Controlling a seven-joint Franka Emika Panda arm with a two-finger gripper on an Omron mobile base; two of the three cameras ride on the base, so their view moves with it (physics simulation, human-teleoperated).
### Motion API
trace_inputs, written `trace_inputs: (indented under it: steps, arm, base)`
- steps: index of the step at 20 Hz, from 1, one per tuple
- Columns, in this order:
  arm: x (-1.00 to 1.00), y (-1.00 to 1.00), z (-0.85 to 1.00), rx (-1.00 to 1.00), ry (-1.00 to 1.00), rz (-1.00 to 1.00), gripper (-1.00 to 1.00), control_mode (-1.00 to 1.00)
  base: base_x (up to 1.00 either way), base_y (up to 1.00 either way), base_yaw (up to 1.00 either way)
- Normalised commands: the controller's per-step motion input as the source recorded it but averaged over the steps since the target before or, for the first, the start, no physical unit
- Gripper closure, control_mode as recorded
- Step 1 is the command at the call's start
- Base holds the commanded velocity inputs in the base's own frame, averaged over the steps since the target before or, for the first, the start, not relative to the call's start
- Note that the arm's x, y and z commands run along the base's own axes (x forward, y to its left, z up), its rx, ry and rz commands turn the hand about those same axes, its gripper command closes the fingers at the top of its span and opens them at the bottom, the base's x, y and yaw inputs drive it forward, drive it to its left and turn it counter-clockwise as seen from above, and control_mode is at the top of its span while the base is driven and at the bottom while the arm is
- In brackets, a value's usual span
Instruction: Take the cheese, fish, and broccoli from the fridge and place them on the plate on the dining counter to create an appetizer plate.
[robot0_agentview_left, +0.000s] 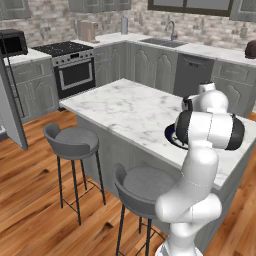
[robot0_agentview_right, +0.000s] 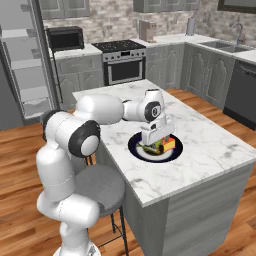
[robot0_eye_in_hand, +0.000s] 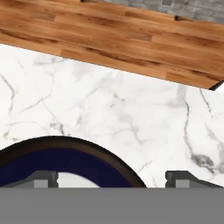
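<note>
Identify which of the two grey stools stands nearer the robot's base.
The stool next to the arm's white column; the other stool stands farther along the dining counter, toward the fridge.

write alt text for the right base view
A white robot arm reaches over a marble island, its gripper low over a dark plate holding cheese and something green. A stool stands below; a stove and open fridge sit behind.

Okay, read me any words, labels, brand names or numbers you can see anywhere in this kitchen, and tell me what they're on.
None: no readable text.
The microwave front and the oven controls are too small and blurred to show any lettering.
The plate bears only a pattern, not writing.
</note>
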Motion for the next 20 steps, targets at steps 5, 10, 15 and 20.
trace_inputs:
  steps: [5, 10, 15, 20]
  arm:
    - [-0.97, 0.47, 0.64, -0.02, -0.03, 0.0, -1.0, -1.0]
    - [-0.94, 0.55, 0.78, -0.06, -0.03, 0.02, -1.0, -1.0]
    - [-1.0, 0.6, 0.74, -0.13, -0.06, 0.07, -1.0, -1.0]
    - [-1.0, 0.89, 0.45, -0.23, -0.21, 0.02, -1.0, -1.0]
  base:
    - [0.0, 0.0, 0.0]
    - [0.0, 0.0, 0.0]
    - [0.0, 0.0, 0.0]
    - [0.0, 0.0, 0.0]
